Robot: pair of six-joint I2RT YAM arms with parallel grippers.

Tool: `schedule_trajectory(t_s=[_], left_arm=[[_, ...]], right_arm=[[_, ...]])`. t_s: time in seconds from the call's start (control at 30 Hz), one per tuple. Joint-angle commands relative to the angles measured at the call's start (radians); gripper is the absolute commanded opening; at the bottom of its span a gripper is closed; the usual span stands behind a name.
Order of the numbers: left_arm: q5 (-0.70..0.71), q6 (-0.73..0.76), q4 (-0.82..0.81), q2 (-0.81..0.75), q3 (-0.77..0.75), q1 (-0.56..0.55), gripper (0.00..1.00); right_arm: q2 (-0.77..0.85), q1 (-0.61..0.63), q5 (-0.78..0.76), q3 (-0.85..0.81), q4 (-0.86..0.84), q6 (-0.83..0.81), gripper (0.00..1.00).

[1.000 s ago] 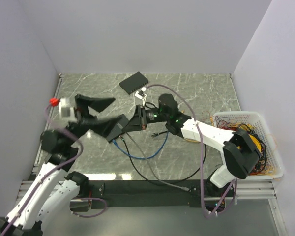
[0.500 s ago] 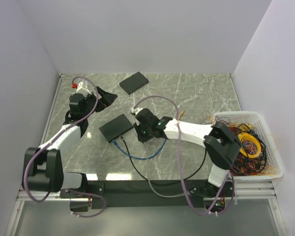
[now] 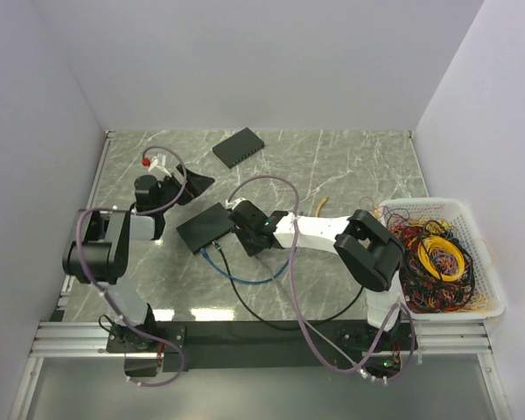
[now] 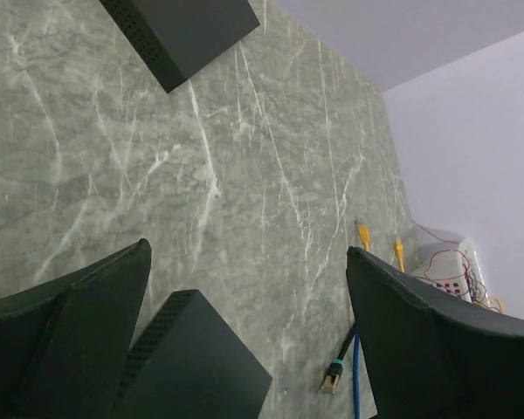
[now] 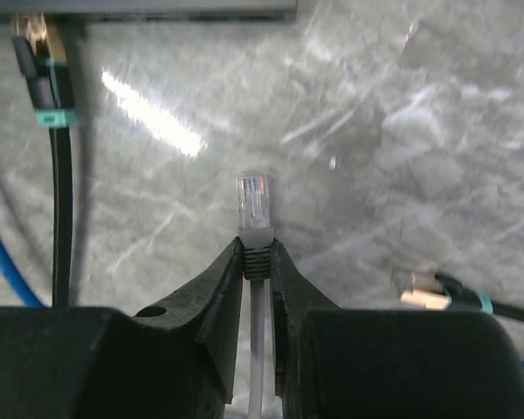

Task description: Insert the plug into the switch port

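The switch [image 3: 206, 227] is a dark oblong box on the marble; it also shows in the left wrist view [image 4: 192, 367], and its edge shows in the right wrist view [image 5: 157, 9]. My right gripper [image 5: 257, 255] is shut on the ribbed pale boot of a clear plug [image 5: 254, 199] on a white-grey cable. The plug points at the switch's edge, with bare table between them. In the top view this gripper [image 3: 243, 233] is low at the switch's right end. My left gripper [image 3: 192, 184] is open and empty, just behind and left of the switch [image 4: 249, 262].
A black slab [image 3: 238, 146] lies at the back. Black cable plugs with teal bands [image 5: 39, 61] [image 5: 428, 292] and a blue cable [image 3: 245, 278] lie near the switch. Orange-yellow cable ends [image 4: 362, 231] lie to the right. A white basket [image 3: 437, 206] of cables stands at the right edge.
My left arm has come down lower, its open gripper now behind the switch. My right gripper has dropped low and moved a little right, to the switch's right end, still holding the plug.
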State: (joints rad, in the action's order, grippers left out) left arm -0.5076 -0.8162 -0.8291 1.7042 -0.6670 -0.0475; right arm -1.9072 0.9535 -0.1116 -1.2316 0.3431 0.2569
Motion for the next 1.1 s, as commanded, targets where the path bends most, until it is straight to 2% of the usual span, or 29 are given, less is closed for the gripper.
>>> schedule_trajectory(t_s=[0.0, 0.1, 0.3, 1.07], left_arm=[[-0.117, -0.035, -0.276, 0.064, 0.017, 0.015, 0.99], [-0.161, -0.047, -0.35, 0.123, 0.017, 0.017, 0.99], [-0.192, -0.031, -0.396, 0.182, 0.023, 0.017, 0.99], [-0.18, 0.072, -0.317, 0.247, -0.009, -0.049, 0.94]], right_arm=[[-0.029, 0.008, -0.042, -0.042, -0.05, -0.011, 0.0], [-0.061, 0.008, -0.048, -0.074, -0.056, -0.008, 0.0], [-0.108, 0.01, -0.046, -0.152, -0.043, -0.018, 0.0], [-0.191, 0.022, -0.118, -0.315, 0.056, -0.001, 0.0]])
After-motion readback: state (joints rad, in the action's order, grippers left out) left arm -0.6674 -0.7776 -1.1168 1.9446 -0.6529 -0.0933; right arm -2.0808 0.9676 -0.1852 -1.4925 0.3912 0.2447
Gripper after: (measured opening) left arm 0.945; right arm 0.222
